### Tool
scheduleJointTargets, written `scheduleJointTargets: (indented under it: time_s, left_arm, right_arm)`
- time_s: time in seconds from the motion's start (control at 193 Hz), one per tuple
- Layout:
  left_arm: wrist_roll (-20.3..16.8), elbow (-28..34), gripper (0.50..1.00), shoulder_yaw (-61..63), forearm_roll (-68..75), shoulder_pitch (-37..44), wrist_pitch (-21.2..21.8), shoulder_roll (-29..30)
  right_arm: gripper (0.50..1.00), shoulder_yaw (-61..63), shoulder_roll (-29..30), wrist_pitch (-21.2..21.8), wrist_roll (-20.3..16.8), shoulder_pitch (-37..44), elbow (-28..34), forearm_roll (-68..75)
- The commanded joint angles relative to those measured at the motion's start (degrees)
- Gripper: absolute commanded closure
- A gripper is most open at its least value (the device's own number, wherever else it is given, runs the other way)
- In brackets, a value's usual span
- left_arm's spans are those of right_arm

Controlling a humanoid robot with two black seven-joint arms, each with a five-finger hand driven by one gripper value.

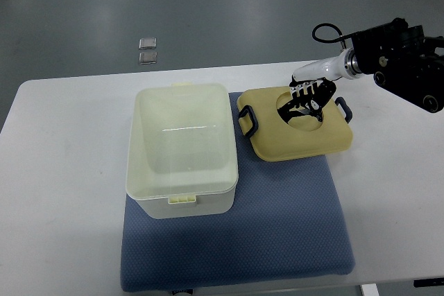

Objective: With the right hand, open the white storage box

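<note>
- Blue mat (277,240) lies nearest the camera, one of it, spread on the white table (62,171).
- One white storage box (182,149) stands open and empty on the mat, well to the left of the right hand (306,100).
- One yellow lid (295,124) lies flat directly under the hand – two dark latches (248,119) at its ends.
- Right hand rests on the lid's central recess, fingers (298,107) curled into it; whether they grip, I cannot tell.
- Two small grey squares (148,50) lie on the floor, far left of the hand.
- No writing is legible.
</note>
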Motion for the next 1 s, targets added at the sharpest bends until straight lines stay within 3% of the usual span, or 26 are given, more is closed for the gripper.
scheduleJointTargets:
  time_s: [0.0,0.135,0.14,0.161,0.171,0.238,0.378,0.746,0.865,0.995]
  left_arm:
    - [0.00,0.00,0.500,0.00,0.01,0.00,-0.01,0.00]
    - [0.00,0.00,0.500,0.00,0.01,0.00,-0.01,0.00]
    - [0.00,0.00,0.500,0.00,0.01,0.00,-0.01,0.00]
    - [0.00,0.00,0.500,0.00,0.01,0.00,-0.01,0.00]
    - [0.00,0.00,0.500,0.00,0.01,0.00,-0.01,0.00]
    - [0.00,0.00,0.500,0.00,0.01,0.00,-0.01,0.00]
    - [0.00,0.00,0.500,0.00,0.01,0.00,-0.01,0.00]
    - [0.00,0.00,0.500,0.00,0.01,0.00,-0.01,0.00]
    - [0.00,0.00,0.500,0.00,0.01,0.00,-0.01,0.00]
    - [0.00,0.00,0.500,0.00,0.01,0.00,-0.01,0.00]
  right_arm:
    - [1.000,0.05,0.17,-0.10,-0.01,-0.70,0.13,-0.06]
    - [0.991,0.05,0.08,-0.01,0.08,-0.61,0.22,0.02]
    - [0.963,0.05,0.08,-0.01,0.08,-0.52,0.13,0.02]
    - [0.912,0.14,-0.01,-0.01,0.08,-0.43,0.21,0.02]
    - [0.912,0.14,-0.01,-0.01,0.08,-0.43,0.22,0.02]
    - [0.734,0.14,-0.19,0.07,0.25,-0.08,0.30,0.02]
    - [0.638,0.14,-0.98,0.78,0.25,2.03,1.62,0.02]
    - [0.619,1.72,-5.28,3.94,0.96,8.88,1.27,0.90]
    - [0.617,9.54,-5.72,3.94,0.34,7.92,-0.05,10.40]
    - [0.617,18.07,-5.11,1.74,-0.10,1.68,-3.48,27.53]
